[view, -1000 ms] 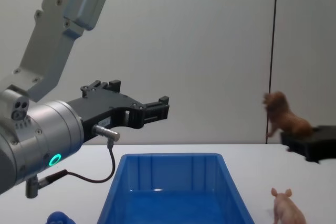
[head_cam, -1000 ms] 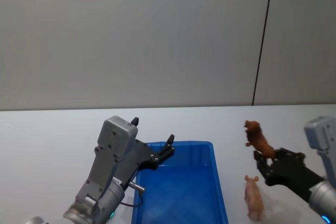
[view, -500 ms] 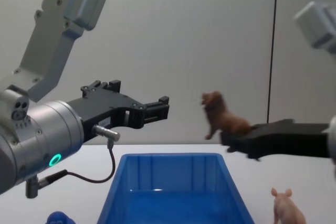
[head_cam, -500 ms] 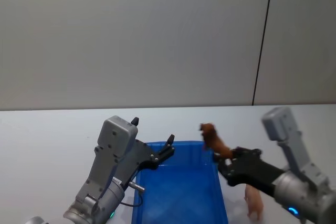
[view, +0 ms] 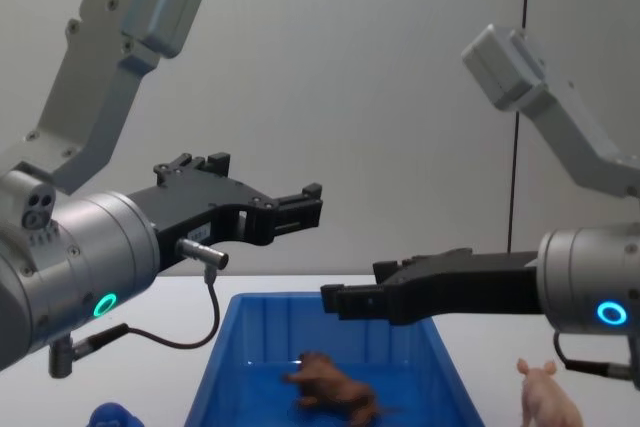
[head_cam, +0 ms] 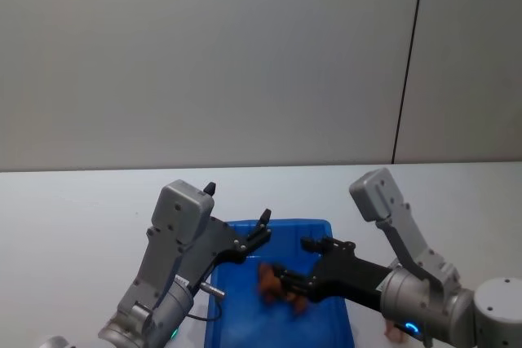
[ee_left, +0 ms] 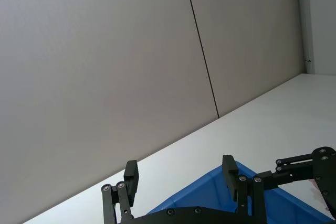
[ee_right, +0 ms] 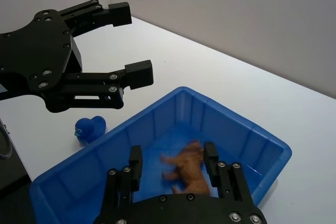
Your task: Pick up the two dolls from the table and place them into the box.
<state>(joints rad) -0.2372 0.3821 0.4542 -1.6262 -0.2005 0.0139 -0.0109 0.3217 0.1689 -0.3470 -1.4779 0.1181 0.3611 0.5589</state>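
One brown doll (view: 330, 390) lies inside the box (view: 240, 347), bottom centre of the chest view; the pig doll (view: 548, 402) stands on the table (view: 490, 367), lower right. Right gripper (ee_right: 172, 150) hovers above the box, left gripper (view: 312, 204) at centre left; both have fingers spread.

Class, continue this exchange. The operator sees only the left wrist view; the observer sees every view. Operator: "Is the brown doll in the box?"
Observer: Yes, the brown doll is inside the box, with nothing gripping it.
Operator: Where is the right gripper?
Observer: The right gripper hangs open just above that doll.
Operator: And the pig?
Observer: The pig stands on the table, to the right of the box.
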